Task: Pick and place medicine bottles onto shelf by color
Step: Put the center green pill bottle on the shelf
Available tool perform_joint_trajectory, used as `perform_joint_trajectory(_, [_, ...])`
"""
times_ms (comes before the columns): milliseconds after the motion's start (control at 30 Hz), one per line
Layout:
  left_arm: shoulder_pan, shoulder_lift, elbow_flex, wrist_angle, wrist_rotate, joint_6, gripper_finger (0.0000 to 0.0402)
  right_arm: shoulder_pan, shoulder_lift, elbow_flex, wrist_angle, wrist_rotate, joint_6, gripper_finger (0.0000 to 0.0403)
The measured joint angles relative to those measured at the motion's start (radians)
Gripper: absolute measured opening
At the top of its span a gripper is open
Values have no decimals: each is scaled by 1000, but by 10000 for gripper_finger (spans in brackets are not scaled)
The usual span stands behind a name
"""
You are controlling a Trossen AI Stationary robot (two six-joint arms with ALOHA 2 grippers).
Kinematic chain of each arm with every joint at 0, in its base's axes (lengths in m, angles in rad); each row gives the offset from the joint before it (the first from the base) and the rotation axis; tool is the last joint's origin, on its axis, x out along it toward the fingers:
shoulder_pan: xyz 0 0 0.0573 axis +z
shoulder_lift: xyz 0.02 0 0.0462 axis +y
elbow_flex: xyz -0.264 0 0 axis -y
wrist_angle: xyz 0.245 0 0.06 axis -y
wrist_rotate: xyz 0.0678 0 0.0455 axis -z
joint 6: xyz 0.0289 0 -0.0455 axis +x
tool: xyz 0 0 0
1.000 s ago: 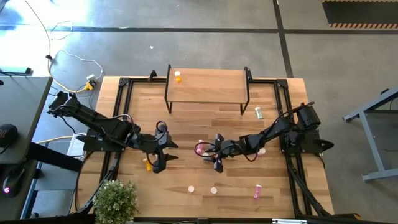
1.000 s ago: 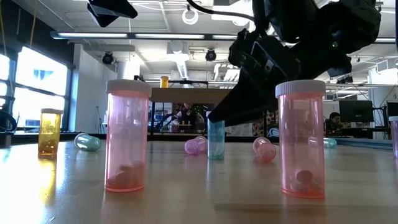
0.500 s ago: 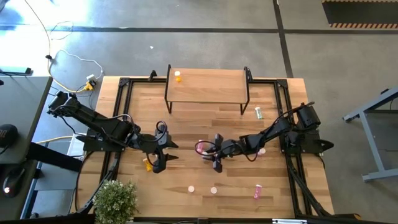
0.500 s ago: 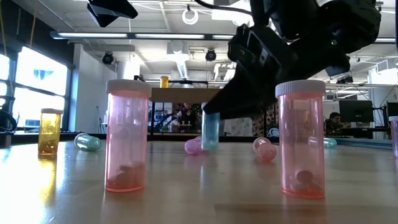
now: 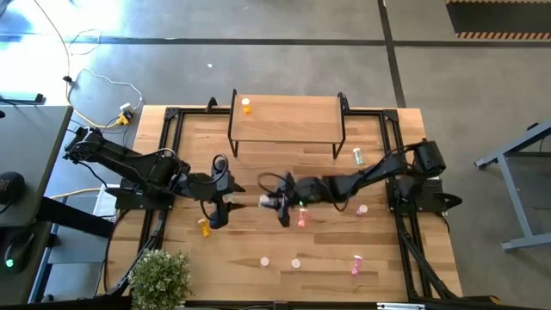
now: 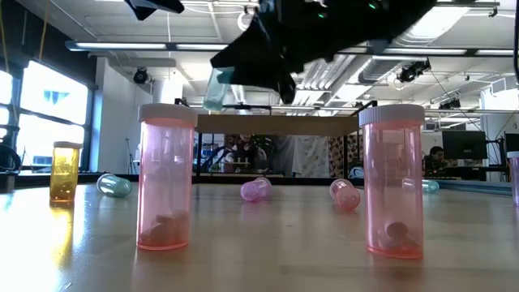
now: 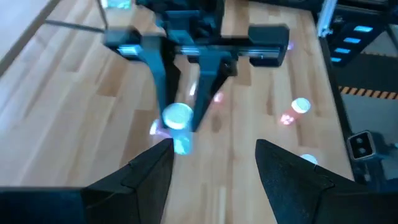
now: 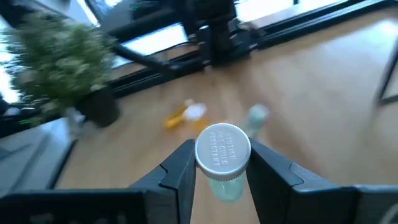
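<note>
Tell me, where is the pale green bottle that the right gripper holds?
The pale green bottle is lifted off the table in the right gripper, near the table's middle in the high view, in front of the shelf.

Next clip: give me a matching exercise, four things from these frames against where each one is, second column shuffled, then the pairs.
Things:
1. pale green bottle
2. orange bottle
3. potted plant
4. left gripper

Places:
A. on the shelf
B. at the table's near left corner
C. between the right gripper's fingers, lifted clear of the table
D. open above an orange bottle lying on the table

Pairs: 1-C, 2-A, 3-B, 4-D
</note>
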Motion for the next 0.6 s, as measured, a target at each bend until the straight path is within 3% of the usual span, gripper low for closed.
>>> perform_joint_trajectory(333, [120, -104, 0, -1, -48, 52, 218, -247, -80, 289, -453, -84, -220, 113])
perform_joint_trajectory(600, [197, -156, -1, -4, -50, 66, 218, -448, -124, 391, -556, -106, -335, 113])
